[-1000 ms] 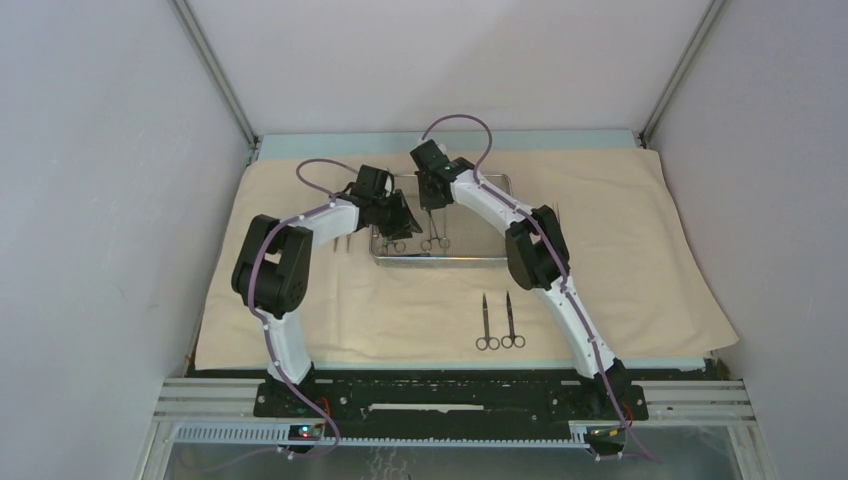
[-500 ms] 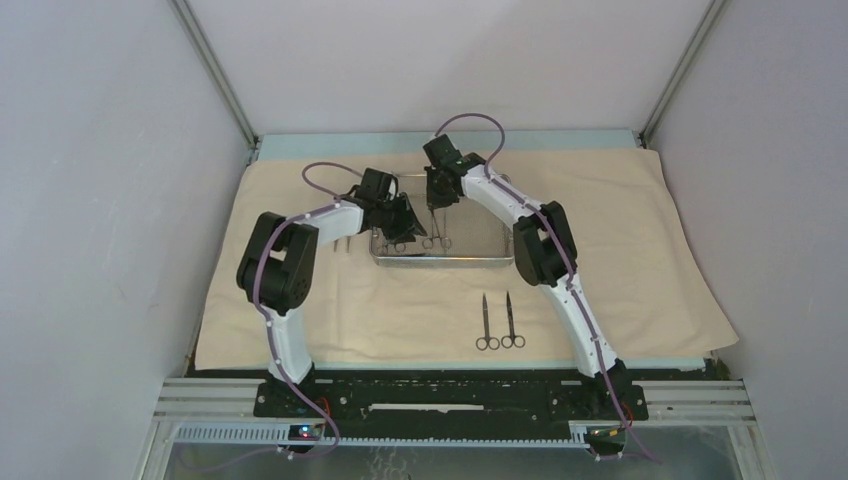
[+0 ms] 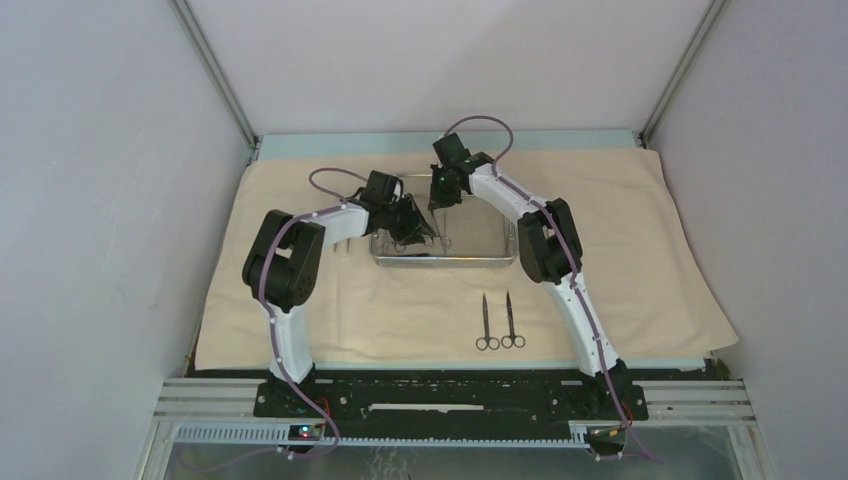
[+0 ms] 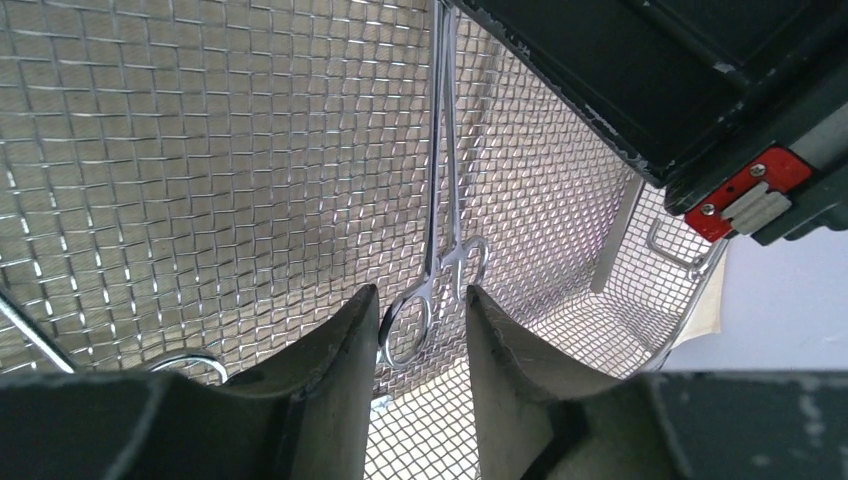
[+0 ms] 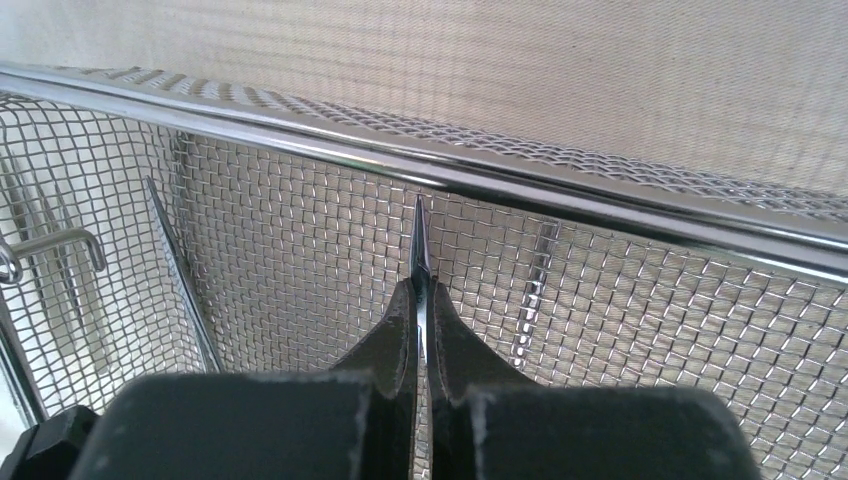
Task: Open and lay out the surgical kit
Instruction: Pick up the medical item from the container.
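Room at left gripper: our left gripper (image 4: 420, 300) sits low in the left half of the tray (image 5: 560, 195), mesh floor close under it. The black body of the right gripper (image 5: 421, 290) hangs near on its far side.
Room at right gripper: it hangs inside the tray, and the far rim crosses just beyond its fingertips. Only the length of the clamp (image 4: 445, 150) separates our two grippers.
Room outward: the tray's right half shows bare mesh where the right arm (image 3: 545, 245) does not cover it. The cloth (image 3: 620, 270) spreads wide to the right and near us. Grey walls (image 3: 100, 200) close in left, right and far.
Fingers: the left fingers (image 4: 330, 380) are dark and matt, with curved inner faces.
Clamp: slim polished steel, two long arms ending in ring handles.
Tray: a shallow rectangle of woven steel mesh with a shiny round-rod rim.
Cloth: beige, matt, lightly creased.
Right grip: closed tight on the clamp's tip end, and the point pokes out past the fingertips toward the far rim.
Left grip: jaws part-way apart with one clamp ring between the fingertips. We cannot tell whether a finger touches it.
Second ring: another steel ring (image 4: 185, 358) shows just beside the left fingers, partly hidden.
Kit on cloth: the tray rests far of the middle. The left scissors (image 3: 486, 322) and right scissors (image 3: 511, 320) lie side by side near of it, apart from it, rings toward us.
Tweezers: two slim tweezers (image 3: 343, 243) lie just left of the tray.
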